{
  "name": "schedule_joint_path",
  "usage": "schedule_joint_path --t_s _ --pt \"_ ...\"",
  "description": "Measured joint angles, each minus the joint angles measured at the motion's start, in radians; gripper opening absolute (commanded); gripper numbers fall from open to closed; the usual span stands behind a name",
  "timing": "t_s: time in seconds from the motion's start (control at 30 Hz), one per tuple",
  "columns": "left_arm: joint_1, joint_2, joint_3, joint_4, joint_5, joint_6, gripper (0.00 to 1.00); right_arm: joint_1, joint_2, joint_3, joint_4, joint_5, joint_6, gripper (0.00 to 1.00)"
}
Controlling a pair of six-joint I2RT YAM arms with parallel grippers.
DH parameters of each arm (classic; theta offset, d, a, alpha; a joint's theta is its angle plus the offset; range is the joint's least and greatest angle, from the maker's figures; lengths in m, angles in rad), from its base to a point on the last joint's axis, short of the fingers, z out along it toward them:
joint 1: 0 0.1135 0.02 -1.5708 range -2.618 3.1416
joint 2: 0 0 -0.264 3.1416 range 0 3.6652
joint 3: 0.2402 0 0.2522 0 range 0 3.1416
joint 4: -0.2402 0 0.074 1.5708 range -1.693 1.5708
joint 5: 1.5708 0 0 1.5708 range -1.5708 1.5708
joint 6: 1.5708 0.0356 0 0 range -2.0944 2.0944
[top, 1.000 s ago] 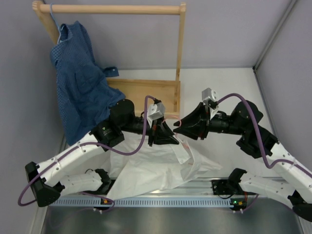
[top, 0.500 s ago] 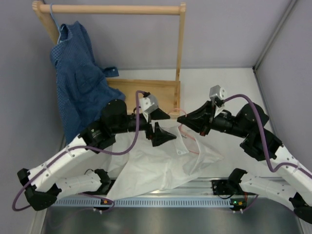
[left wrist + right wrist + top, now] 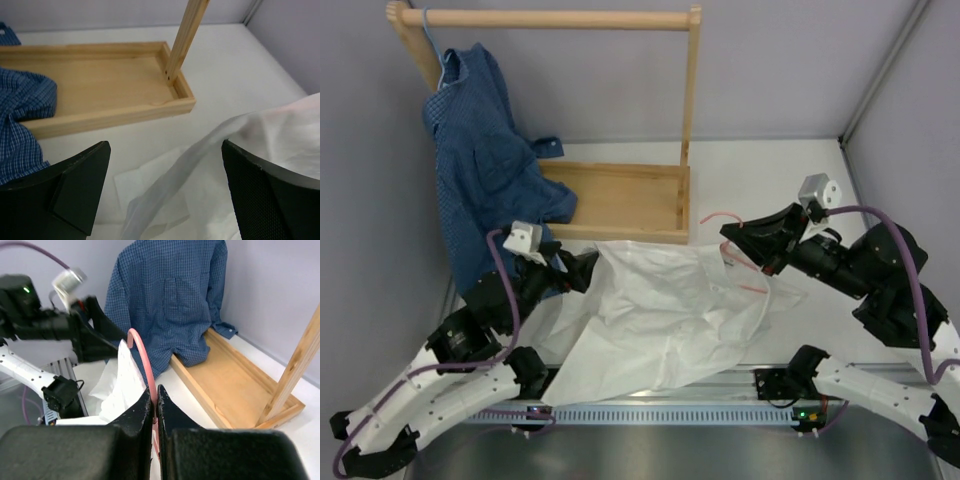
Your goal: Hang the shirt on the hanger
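The white shirt [image 3: 660, 310] lies crumpled and spread between the two arms, its right part draped over the pink hanger [image 3: 718, 214]. My right gripper [image 3: 730, 234] is shut on the hanger's wire below the hook, held above the table. In the right wrist view the jaws [image 3: 156, 396] pinch the pink hanger [image 3: 143, 352], with the shirt [image 3: 119, 385] hanging on it to the left. My left gripper [image 3: 582, 272] stands open at the shirt's left edge and holds nothing. In the left wrist view its open jaws [image 3: 165, 195] frame a loose fold of the shirt [image 3: 280, 130].
A blue checked shirt [image 3: 480, 150] hangs from the wooden rack [image 3: 560, 18] at the back left, its hem in the wooden tray [image 3: 620, 200]. The rack's right post [image 3: 690, 90] rises from the tray. A metal rail [image 3: 650, 412] runs along the near edge.
My left gripper has opened, let go of the shirt and drawn back to the left. My right gripper has shut on the hanger and carried it right, pulling the shirt with it.
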Motion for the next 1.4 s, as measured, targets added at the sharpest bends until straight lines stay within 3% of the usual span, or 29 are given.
schedule_joint_path --t_s 0.1,0.17,0.23,0.27,0.33,0.57,0.73,0.9,1.23,1.4 --pt "0.0 0.025 -0.064 -0.03 -0.013 -0.035 0.89 0.0 -0.012 0.037 -0.034 0.0 -0.008 0.0" --pt "0.0 0.05 -0.088 -0.027 -0.01 -0.059 0.78 0.0 -0.023 0.052 -0.048 0.0 -0.01 0.0" --pt "0.0 0.069 -0.107 -0.015 -0.006 -0.079 0.55 0.0 -0.033 0.056 -0.059 0.0 -0.011 0.0" --pt "0.0 0.077 -0.117 -0.006 -0.005 -0.089 0.3 0.0 -0.037 0.056 -0.065 0.0 -0.013 0.0" --pt "0.0 0.097 -0.133 0.005 -0.01 -0.109 0.01 0.0 -0.037 0.056 -0.077 0.003 -0.017 0.0" --pt "0.008 0.204 -0.109 -0.031 -0.23 -0.212 0.0 0.0 -0.066 0.052 -0.109 0.086 -0.036 0.0" --pt "0.099 0.261 -0.053 -0.088 -0.323 -0.305 0.0 0.0 -0.142 0.025 -0.128 0.188 -0.05 0.0" --pt "0.172 0.248 -0.053 -0.088 -0.279 -0.325 0.0 0.0 -0.168 0.024 -0.134 0.224 -0.054 0.0" --pt "0.177 0.225 -0.032 -0.057 -0.023 -0.251 0.0 0.0 -0.059 0.024 -0.124 0.219 -0.054 0.0" --pt "0.177 0.159 -0.016 -0.039 0.023 -0.215 0.0 0.0 -0.007 0.024 -0.096 0.196 -0.053 0.0"
